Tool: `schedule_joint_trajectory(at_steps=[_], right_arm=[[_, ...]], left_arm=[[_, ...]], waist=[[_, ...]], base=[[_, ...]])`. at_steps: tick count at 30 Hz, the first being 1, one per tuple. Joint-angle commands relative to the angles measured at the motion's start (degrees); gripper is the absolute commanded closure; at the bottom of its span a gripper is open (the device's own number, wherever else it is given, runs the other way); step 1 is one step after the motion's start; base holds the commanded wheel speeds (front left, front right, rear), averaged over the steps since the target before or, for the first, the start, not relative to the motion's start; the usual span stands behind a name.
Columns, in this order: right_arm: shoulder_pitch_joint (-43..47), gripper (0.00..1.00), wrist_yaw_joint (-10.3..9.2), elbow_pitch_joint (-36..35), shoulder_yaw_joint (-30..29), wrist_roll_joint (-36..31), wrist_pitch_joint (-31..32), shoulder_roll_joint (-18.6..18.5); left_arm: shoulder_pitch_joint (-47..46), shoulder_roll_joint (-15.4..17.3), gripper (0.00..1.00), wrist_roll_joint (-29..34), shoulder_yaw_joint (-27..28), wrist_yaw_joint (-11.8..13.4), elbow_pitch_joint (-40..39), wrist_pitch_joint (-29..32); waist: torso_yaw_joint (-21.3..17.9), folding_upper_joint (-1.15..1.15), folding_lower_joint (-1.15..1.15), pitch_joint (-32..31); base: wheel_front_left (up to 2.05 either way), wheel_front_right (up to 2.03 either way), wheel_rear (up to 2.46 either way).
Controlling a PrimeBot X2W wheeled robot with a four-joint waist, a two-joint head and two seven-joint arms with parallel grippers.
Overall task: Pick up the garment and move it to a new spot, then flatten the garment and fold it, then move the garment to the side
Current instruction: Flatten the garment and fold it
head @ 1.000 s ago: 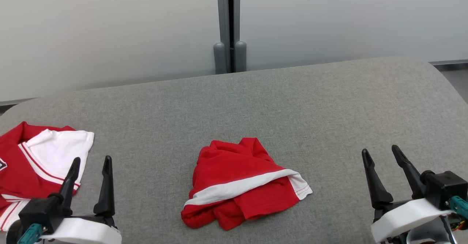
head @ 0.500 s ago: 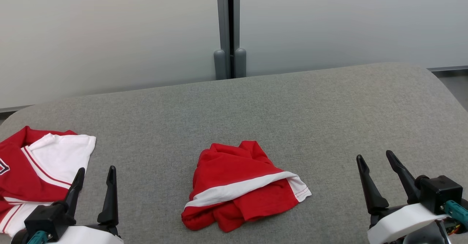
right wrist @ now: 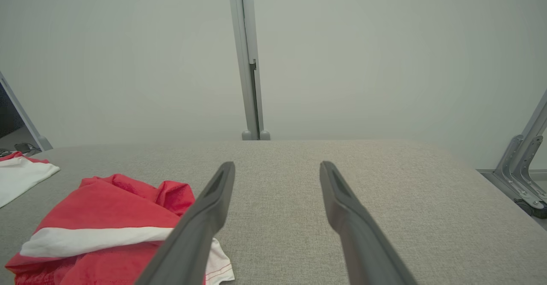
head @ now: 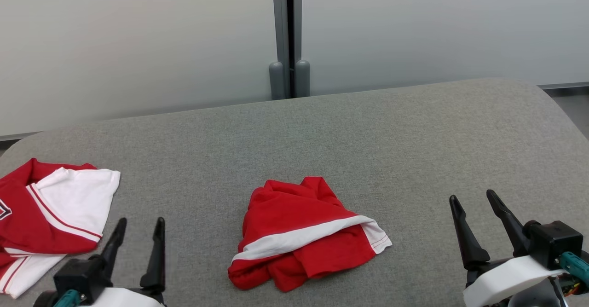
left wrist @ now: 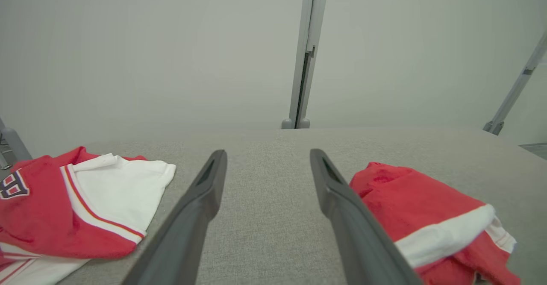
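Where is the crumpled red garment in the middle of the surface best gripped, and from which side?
On the red garment, probably the raised folds at its far edge, from above: cloth bunches up off the grey surface there, so a tool can close around it. The white-banded hem lies flatter, harder to pinch. The left tool and right tool stand open on either side.

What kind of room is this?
Probably an office or lab set up for folding clothes: a grey cloth-covered table with a crumpled red garment and a red-and-white shirt on it, and frosted wall panels behind.
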Motion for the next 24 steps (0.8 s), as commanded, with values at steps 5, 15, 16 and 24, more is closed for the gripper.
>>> schedule_joint_trajectory(at_steps=[5, 15, 16, 24], right_arm=[[-0.59, 0.0, 0.0, 0.16, 0.32, 0.29, 0.34, -0.21], [-1.62, 0.0, 0.0, -0.28, 1.09, 0.57, 0.81, -0.03], [-1.8, 0.0, 0.0, -0.24, 1.09, 0.6, 0.71, -0.02], [-2.84, 0.0, 0.0, 0.22, 0.69, 0.85, -0.11, 0.49]], left_arm=[[-1.33, -1.08, 0.0, 0.74, -4.45, -2.28, 0.94, 2.94], [-4.52, -6.47, 0.0, -3.74, -12.44, -10.69, 13.14, 8.22], [-5.14, -6.87, 0.15, -3.79, -12.75, -11.07, 14.14, 8.21], [-10.36, -8.13, 1.0, -2.23, -12.09, -11.19, 20.85, 4.19]], waist=[[-0.27, 0.0, 0.0, 0.38], [-1.64, 0.0, 0.0, 3.25], [-1.79, 0.0, 0.0, 3.52], [-2.64, 0.0, 0.0, 5.38]], base=[[0.0, 0.0, 0.0], [0.0, 0.0, 0.0], [0.0, 0.0, 0.0], [0.0, 0.0, 0.0]])
